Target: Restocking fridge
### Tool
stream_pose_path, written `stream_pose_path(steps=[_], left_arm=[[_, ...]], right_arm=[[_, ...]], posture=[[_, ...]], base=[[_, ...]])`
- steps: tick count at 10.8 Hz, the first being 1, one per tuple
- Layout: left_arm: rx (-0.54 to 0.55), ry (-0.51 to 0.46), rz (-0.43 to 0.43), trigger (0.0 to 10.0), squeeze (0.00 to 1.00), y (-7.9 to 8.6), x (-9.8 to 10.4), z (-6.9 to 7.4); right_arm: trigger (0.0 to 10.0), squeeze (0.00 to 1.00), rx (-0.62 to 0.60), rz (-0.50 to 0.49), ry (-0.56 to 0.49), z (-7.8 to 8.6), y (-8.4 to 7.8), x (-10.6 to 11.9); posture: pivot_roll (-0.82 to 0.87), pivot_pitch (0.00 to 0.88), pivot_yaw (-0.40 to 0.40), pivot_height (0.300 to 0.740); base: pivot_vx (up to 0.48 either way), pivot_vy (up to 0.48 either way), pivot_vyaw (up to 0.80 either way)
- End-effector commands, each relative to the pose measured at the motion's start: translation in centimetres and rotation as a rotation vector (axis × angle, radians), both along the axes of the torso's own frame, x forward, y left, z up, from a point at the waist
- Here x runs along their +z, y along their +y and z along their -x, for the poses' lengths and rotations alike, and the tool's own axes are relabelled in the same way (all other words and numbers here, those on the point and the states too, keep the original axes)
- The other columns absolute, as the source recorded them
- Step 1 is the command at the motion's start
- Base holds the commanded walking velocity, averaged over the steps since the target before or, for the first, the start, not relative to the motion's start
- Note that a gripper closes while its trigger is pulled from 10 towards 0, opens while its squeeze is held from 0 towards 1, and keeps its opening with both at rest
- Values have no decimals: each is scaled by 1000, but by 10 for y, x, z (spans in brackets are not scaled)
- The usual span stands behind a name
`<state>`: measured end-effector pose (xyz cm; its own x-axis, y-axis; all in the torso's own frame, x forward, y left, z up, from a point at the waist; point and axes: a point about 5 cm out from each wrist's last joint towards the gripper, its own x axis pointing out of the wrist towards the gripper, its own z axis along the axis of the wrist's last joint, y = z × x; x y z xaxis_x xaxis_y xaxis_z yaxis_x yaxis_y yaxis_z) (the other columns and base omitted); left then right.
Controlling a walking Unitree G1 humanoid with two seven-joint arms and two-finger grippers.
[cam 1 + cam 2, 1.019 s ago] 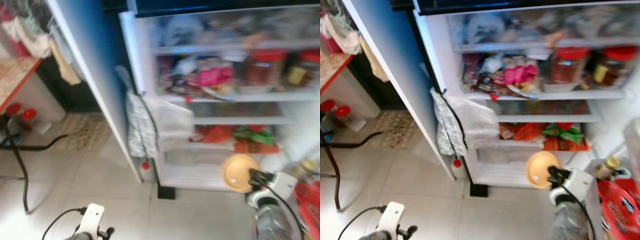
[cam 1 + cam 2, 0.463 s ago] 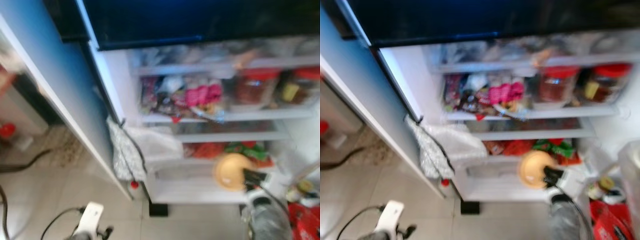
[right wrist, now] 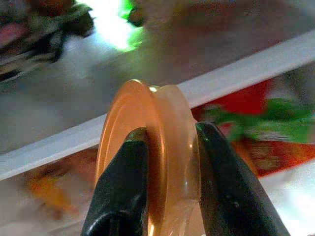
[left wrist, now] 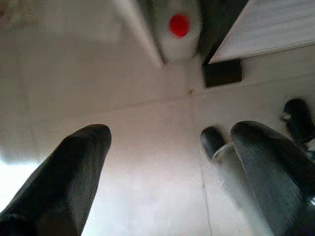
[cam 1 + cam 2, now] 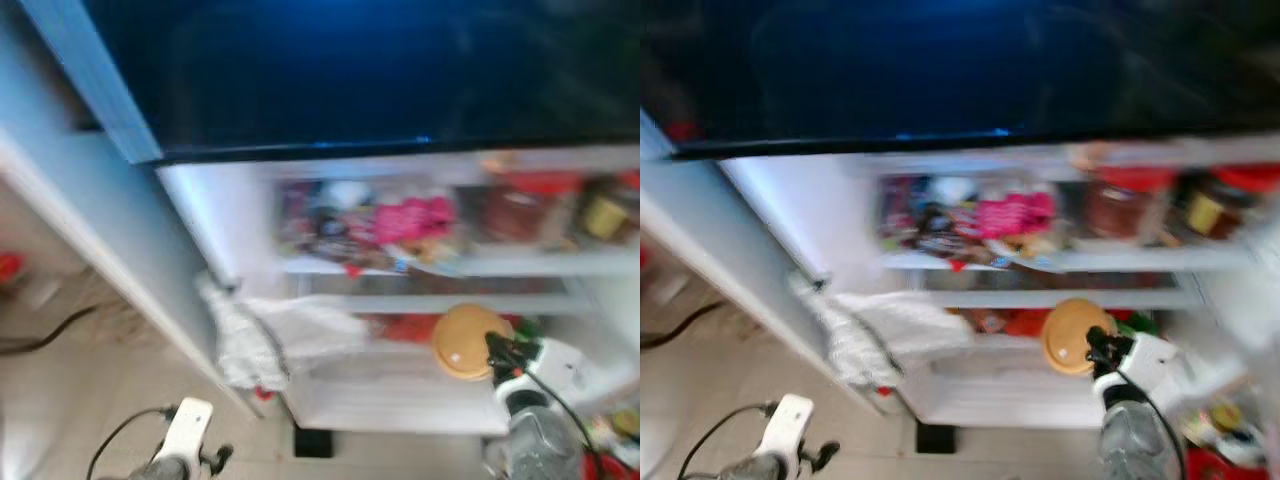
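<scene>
The fridge (image 5: 250, 220) stands open before me, its shelves crowded with packets, a pink bag (image 5: 415, 218) and red-lidded jars (image 5: 520, 205). My right gripper (image 5: 497, 352) is shut on a round orange lidded container (image 5: 466, 340), held on edge in front of the lower shelves. In the right wrist view both black fingers (image 3: 120, 196) clamp the orange container (image 3: 157, 147) across its rim. My left gripper (image 4: 162, 162) hangs low over the tiled floor, open, with nothing between its fingers.
The blue fridge door (image 5: 90, 230) swings out to the left. A crumpled plastic bag (image 5: 280, 335) hangs at the fridge's lower left corner. A white bottle with a red cap (image 4: 178, 27) stands on the floor by the door's foot. A dark metal furniture leg stands at far left.
The view has tilted up and moved closer to the fridge. My right gripper has carried the orange container along at about the same height.
</scene>
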<state>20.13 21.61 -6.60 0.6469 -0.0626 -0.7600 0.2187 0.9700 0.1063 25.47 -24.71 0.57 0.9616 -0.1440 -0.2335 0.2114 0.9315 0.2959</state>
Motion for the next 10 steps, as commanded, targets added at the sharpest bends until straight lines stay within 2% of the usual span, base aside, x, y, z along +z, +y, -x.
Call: stream_pose_path(steps=[1,3,6,7,10], left_arm=[[7,33,-11,10000,0,5,-4,8],[7,34,-10,10000,0,5,-4,8],[9,19,0,10000,0,5,-3,8],[9,16,0,10000,0,5,-3,7],[11,14,-4,10000,0,6,-3,8]], right_arm=[[10000,0,-4,-5,21,5,0,-5],[10000,0,-8,-3,25,7,-2,-5],[10000,0,-128,-80,0,5,-9,-3],[10000,0,-146,-120,-14,2,-7,-2],[10000,0,-121,-127,-10,-1,1,-3]], posture=[[-206,96,111,740],[-207,95,112,740],[-205,86,113,740],[-205,84,114,740],[-203,76,114,740]], base=[[0,0,0],[0,0,0],[0,0,0],[0,0,0],[0,0,0]])
